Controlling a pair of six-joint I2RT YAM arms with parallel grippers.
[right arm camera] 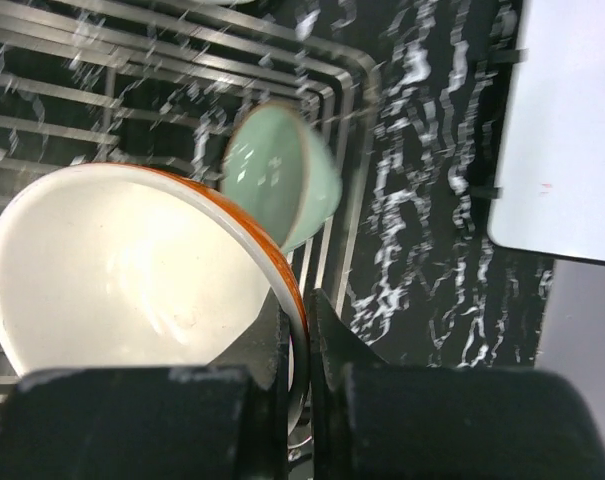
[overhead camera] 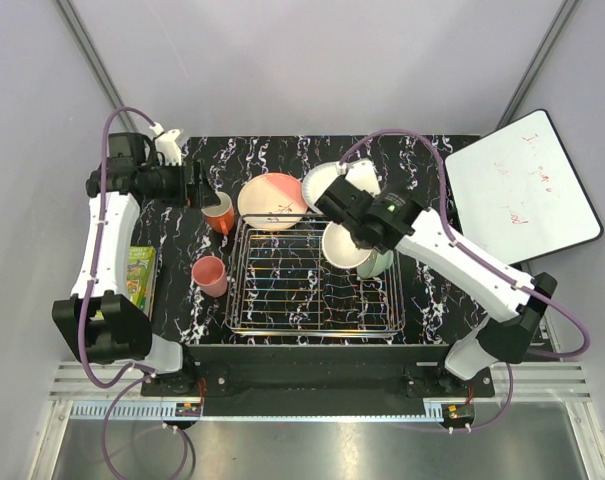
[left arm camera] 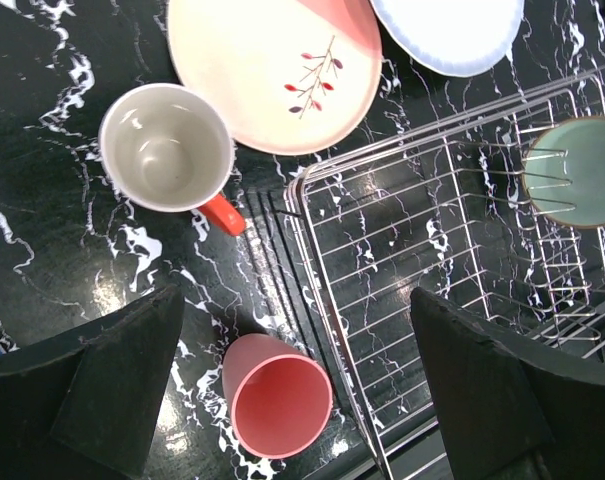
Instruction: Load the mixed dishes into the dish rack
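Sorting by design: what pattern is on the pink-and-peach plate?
The pink-and-peach plate bears a red leafy sprig; left wrist view.

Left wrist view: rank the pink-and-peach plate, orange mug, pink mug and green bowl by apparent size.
1. pink-and-peach plate
2. orange mug
3. pink mug and green bowl: about alike, and the bowl is cropped at the edge, so unranked.

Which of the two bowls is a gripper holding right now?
The orange bowl with white inside: the right gripper pinches its rim. The pale green bowl lies free.
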